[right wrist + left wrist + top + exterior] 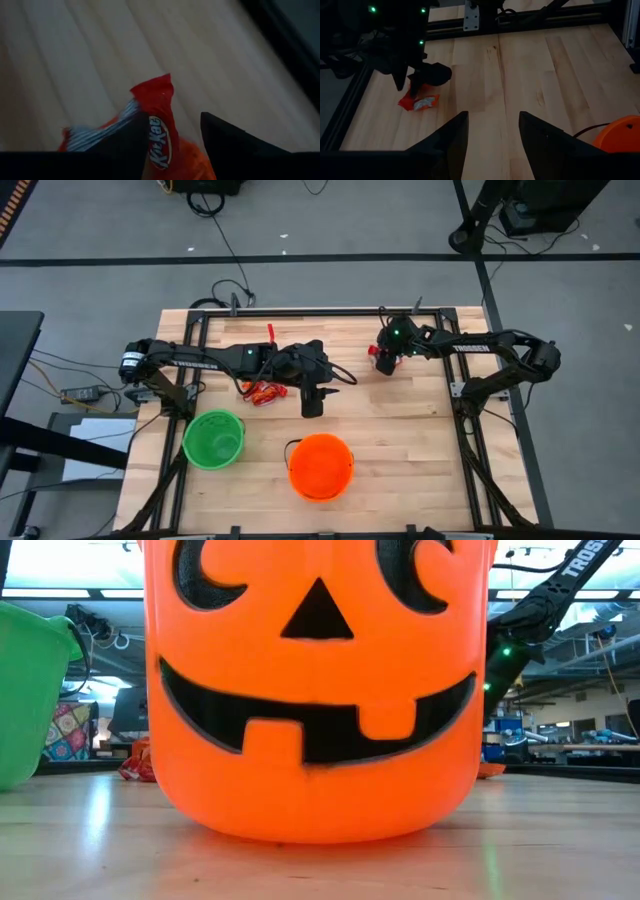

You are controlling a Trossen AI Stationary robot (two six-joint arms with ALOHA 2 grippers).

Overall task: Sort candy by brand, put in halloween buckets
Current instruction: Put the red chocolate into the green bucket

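Where the right arm's fingers (170, 145) gape: red Kit Kat wrapper (159, 120), white lettering, crumpled.

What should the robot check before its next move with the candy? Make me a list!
1. Right claw over the candy: ok. It hangs right above a red Kit Kat near the table's far right side.
2. Right claw open wide enough: ok, its fingers stand apart around the wrapper.
3. Only one piece between the fingers: cannot tell. An orange wrapper lies right beside the Kit Kat.
4. Left claw out of the way: ok. It is open and empty over the middle of the table.
5. Buckets ready: ok. The green bucket and orange bucket stand upright at the near side.
6. Buckets empty: cannot tell.
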